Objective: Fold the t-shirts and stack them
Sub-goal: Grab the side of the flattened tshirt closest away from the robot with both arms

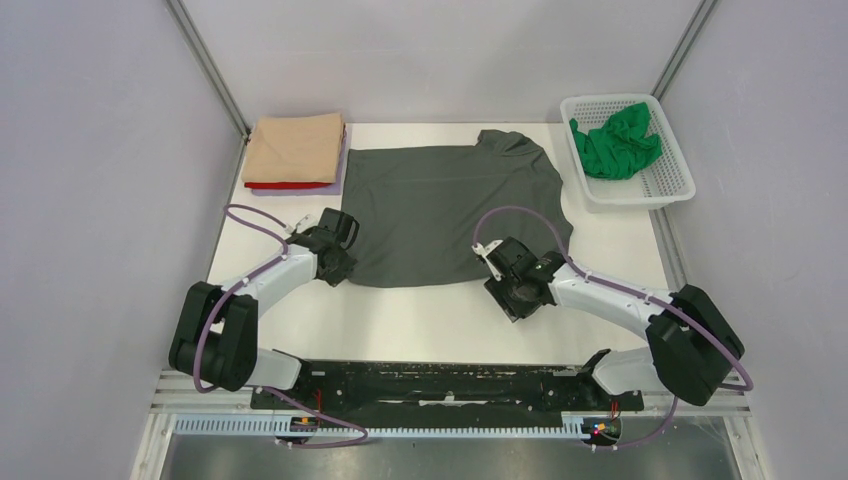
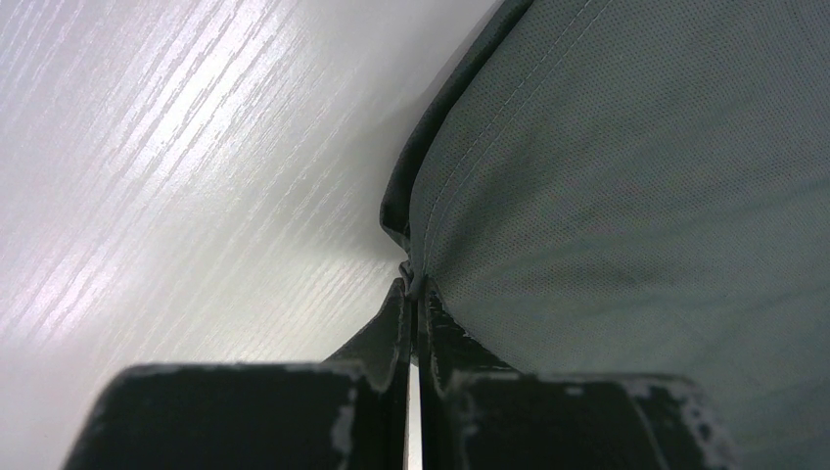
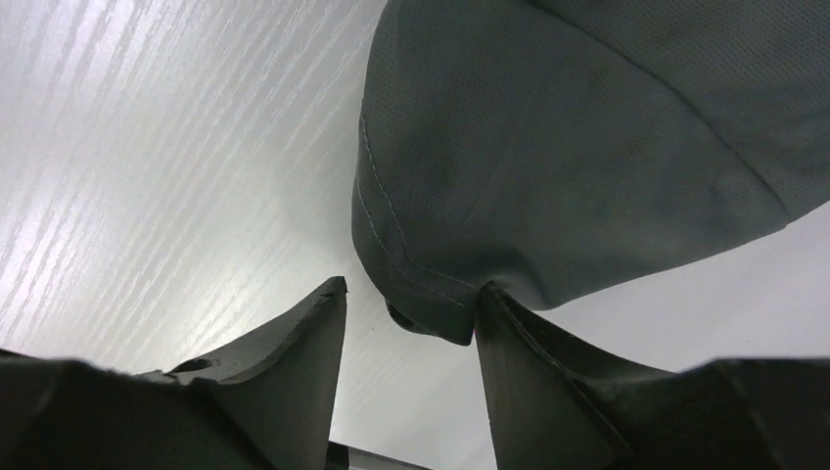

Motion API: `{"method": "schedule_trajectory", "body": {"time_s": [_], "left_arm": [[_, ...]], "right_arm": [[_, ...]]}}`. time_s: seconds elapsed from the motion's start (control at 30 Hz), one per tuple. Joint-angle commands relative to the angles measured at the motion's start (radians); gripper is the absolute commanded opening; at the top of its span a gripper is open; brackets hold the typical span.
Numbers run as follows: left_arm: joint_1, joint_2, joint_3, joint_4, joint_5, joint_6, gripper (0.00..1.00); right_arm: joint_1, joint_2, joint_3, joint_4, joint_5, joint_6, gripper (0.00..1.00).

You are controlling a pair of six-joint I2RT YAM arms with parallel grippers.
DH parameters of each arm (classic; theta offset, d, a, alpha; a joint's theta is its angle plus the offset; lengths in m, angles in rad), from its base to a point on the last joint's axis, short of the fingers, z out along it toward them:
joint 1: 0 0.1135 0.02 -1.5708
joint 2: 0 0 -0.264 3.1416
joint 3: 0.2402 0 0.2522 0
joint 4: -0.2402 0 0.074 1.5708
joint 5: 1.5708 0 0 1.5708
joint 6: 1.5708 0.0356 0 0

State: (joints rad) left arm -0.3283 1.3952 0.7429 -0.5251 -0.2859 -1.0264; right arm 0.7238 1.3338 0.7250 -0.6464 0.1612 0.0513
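The dark grey t-shirt lies spread out in the middle of the table. My left gripper is shut on its near left hem corner. My right gripper is open at the near right corner; the cloth hangs between the fingers and touches the right one. A folded tan t-shirt tops a stack at the back left, over a red one and a lilac edge. The bright green t-shirt lies crumpled in the basket.
The white mesh basket stands at the back right. White table shows between the shirt and the arm bases. Grey walls enclose the cell on the left, right and back.
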Motion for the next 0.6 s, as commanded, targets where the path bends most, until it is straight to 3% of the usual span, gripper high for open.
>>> {"method": "schedule_trajectory", "body": {"time_s": [0.0,0.17,0.37,0.57], "left_arm": [[0.006,-0.014,0.010,0.017,0.000,0.050,0.02],[0.005,-0.021,-0.001,0.010,-0.008,0.043,0.02],[0.005,-0.049,-0.008,-0.052,-0.013,0.033,0.02],[0.005,-0.101,-0.034,-0.197,-0.026,0.029,0.02]], "right_arm": [[0.008,0.047,0.007,0.065,0.058,-0.022,0.51],[0.007,0.101,-0.022,0.047,0.143,0.030,0.43],[0.014,0.098,-0.001,-0.010,0.066,0.043,0.00],[0.024,0.032,-0.066,-0.123,-0.189,0.019,0.00]]}}
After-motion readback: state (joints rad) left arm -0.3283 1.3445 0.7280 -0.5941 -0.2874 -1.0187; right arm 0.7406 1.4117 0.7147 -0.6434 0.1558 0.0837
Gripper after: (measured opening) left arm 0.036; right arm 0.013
